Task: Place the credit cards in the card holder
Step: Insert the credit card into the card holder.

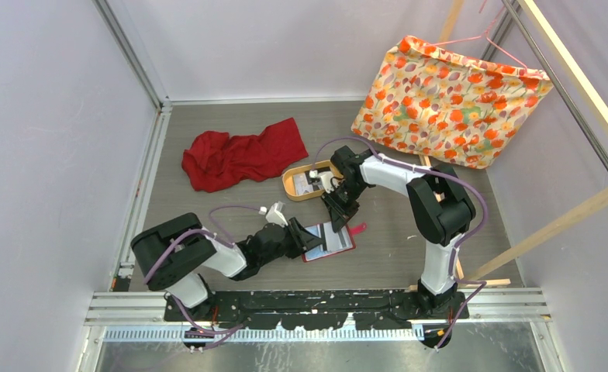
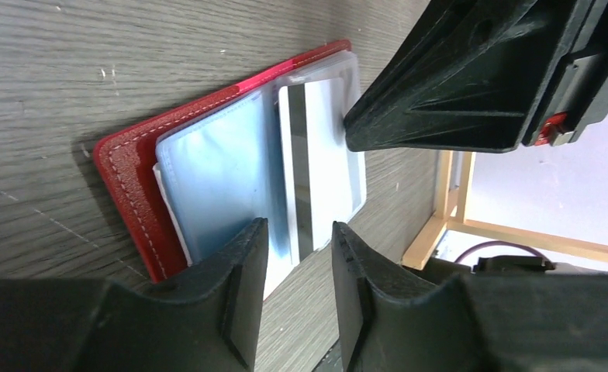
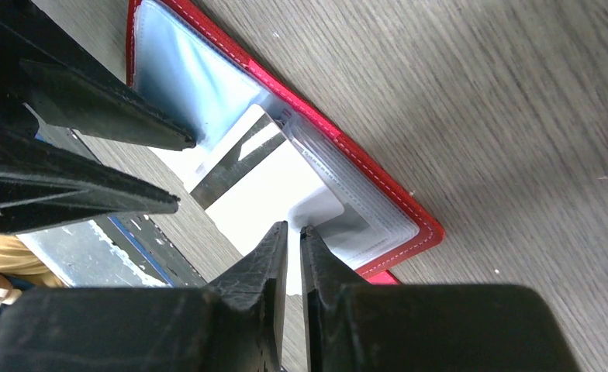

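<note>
The red card holder (image 1: 336, 242) lies open and flat on the table, clear pockets up (image 2: 130, 163) (image 3: 417, 221). A white credit card (image 2: 324, 170) with a dark stripe lies on its inner pockets. My left gripper (image 1: 310, 235) is open, low at the holder's left side, and the card's end shows in its gap (image 2: 297, 240). My right gripper (image 1: 340, 219) points down on the card, jaws nearly together, nothing clamped (image 3: 294, 230). More credit cards (image 1: 310, 182) lie in a tray.
An oval tan wooden tray (image 1: 295, 184) sits just behind the holder. A crumpled red cloth (image 1: 243, 155) lies at the back left and a floral bag (image 1: 448, 101) hangs at the back right. Wooden bars (image 1: 518, 240) stand along the right side.
</note>
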Robot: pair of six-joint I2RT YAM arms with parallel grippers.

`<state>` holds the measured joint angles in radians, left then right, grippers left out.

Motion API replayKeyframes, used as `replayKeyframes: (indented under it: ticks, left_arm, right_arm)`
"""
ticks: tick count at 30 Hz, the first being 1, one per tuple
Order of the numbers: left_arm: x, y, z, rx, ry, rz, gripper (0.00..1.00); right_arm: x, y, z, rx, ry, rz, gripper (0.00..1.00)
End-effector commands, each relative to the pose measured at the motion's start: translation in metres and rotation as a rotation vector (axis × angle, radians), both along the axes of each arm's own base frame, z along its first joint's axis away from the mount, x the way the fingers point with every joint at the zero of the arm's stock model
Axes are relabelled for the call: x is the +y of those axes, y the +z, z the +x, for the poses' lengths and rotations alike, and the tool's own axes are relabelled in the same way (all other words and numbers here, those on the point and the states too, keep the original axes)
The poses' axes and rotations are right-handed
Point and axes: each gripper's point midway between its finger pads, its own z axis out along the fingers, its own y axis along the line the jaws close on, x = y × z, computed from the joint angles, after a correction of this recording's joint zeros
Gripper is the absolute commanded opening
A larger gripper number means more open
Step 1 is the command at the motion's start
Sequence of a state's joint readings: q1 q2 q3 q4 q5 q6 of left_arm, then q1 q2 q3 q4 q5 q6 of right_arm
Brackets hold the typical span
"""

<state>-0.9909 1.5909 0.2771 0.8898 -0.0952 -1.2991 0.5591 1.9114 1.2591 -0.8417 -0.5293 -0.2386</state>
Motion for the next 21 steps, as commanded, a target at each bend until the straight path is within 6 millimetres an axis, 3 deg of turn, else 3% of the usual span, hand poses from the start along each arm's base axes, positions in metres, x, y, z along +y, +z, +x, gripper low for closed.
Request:
replayKeyframes:
  ticks: [1,16,21]
  left_arm:
    - [0.011,-0.017,-0.001,-0.001,-0.006,0.128,0.35]
    - [0.033,-0.002,0.004,-0.056,0.019,0.266,0.16]
    - [0.025,0.012,0.007,-0.095,-0.014,0.261,0.11]
  right_arm:
    - [-0.006,-0.002,0.007,-0.061,0.044,-0.024,0.19]
    - [0.001,0.022,0.004,-0.091,0.086,0.056,0.22]
    - [0.001,0.035,0.006,-0.13,0.097,0.087,0.22]
